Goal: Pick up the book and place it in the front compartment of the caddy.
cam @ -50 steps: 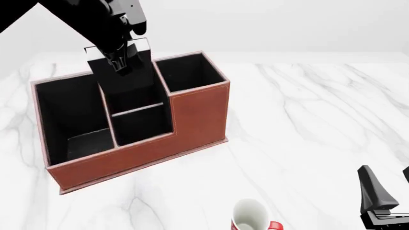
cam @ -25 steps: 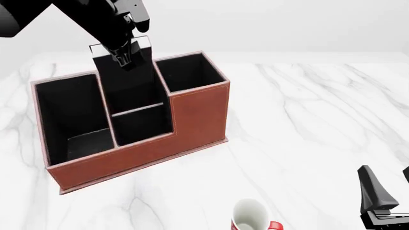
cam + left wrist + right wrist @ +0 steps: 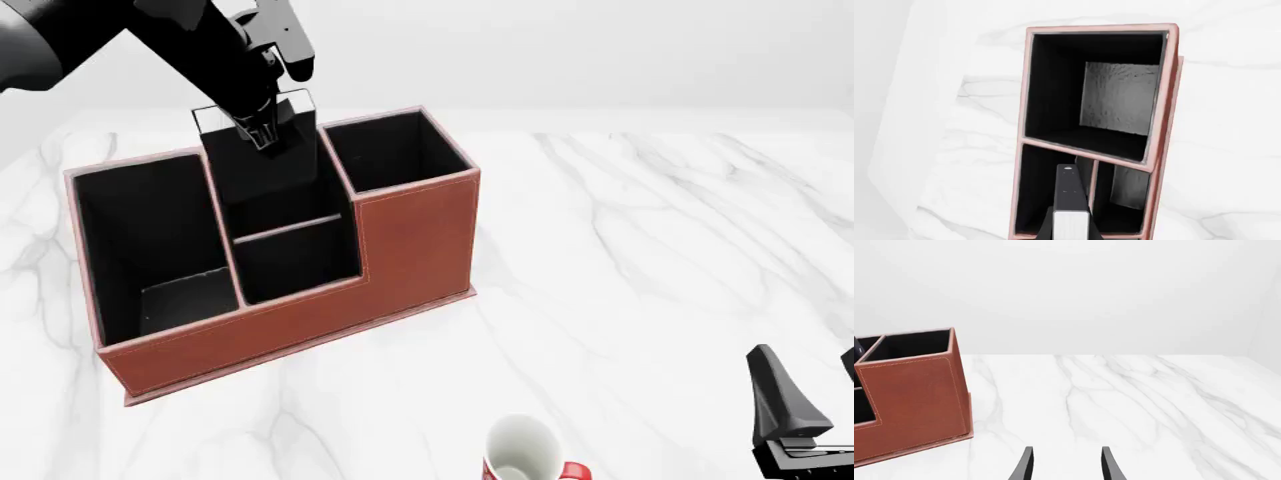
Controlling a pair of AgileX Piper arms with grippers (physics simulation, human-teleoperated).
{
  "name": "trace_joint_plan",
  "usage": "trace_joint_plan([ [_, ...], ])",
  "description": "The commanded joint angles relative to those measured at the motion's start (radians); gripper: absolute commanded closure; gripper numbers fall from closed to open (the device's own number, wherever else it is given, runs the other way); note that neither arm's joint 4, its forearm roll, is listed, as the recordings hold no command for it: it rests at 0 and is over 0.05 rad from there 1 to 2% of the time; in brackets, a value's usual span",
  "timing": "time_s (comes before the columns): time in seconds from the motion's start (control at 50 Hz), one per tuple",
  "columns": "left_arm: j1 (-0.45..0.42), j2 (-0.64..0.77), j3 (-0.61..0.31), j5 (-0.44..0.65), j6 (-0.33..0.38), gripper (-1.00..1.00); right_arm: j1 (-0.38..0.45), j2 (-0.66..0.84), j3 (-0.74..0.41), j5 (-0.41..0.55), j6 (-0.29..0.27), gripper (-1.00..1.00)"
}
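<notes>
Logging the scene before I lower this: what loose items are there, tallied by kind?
Book: 1, black, held upright in the left hand over the caddy.
Caddy: 1, reddish-brown.
Mug: 1, white and red, near the table's front edge.
Total: 3.

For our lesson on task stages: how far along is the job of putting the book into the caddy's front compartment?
Done: the book is lifted, gripped by the left hand. In hand: it hangs upright over the caddy, above the middle rear section. Left: lower it into the front compartment and let go. The right hand rests open, apart.
</notes>
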Motion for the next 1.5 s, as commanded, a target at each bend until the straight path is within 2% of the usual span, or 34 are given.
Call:
trace_joint_plan([
  [0.02,0.033,-0.010,0.041,-0.044,0.032,1.00,0.000,-0.001,0.001,0.000,0.001,-1.00],
  [0.06,0.014,-0.005,0.033,-0.039,0.013,1.00,0.000,-0.001,0.001,0.000,0.001,-1.00],
  [0.26,0.020,0.009,0.064,-0.075,0.012,1.00,0.000,-0.001,0.001,0.000,0.001,-1.00],
  [0.3,0.035,0.010,0.088,-0.091,0.029,1.00,0.000,-0.001,0.001,0.000,0.001,-1.00],
  [0.34,0.018,0.016,0.084,-0.085,0.012,1.00,0.000,-0.001,0.001,0.000,0.000,-1.00],
  [0.38,0.044,0.013,0.105,-0.105,0.033,1.00,0.000,-0.001,0.001,0.000,0.001,-1.00],
  [0.48,0.029,0.017,0.108,-0.108,0.019,1.00,0.000,-0.001,0.001,0.000,0.000,-1.00],
  [0.5,0.013,0.024,0.094,-0.098,-0.004,1.00,0.000,-0.001,0.001,0.000,0.000,-1.00],
  [0.54,0.035,0.022,0.118,-0.117,0.020,1.00,0.000,-0.001,0.001,0.000,0.000,-1.00],
  [0.98,0.028,0.065,0.118,-0.140,-0.002,1.00,0.000,-0.001,0.001,0.000,0.000,-1.00],
  [1.08,0.066,0.073,0.153,-0.175,0.032,1.00,0.000,-0.001,0.001,0.000,0.000,-1.00],
  [1.42,0.075,0.105,0.176,-0.207,0.034,1.00,0.000,-0.001,0.001,0.000,0.000,-1.00],
  [1.46,0.055,0.108,0.164,-0.199,0.014,1.00,0.000,-0.001,0.001,0.000,0.000,-1.00],
  [1.5,0.062,0.112,0.181,-0.207,0.028,1.00,0.000,-0.001,0.001,0.000,0.000,-1.00],
])
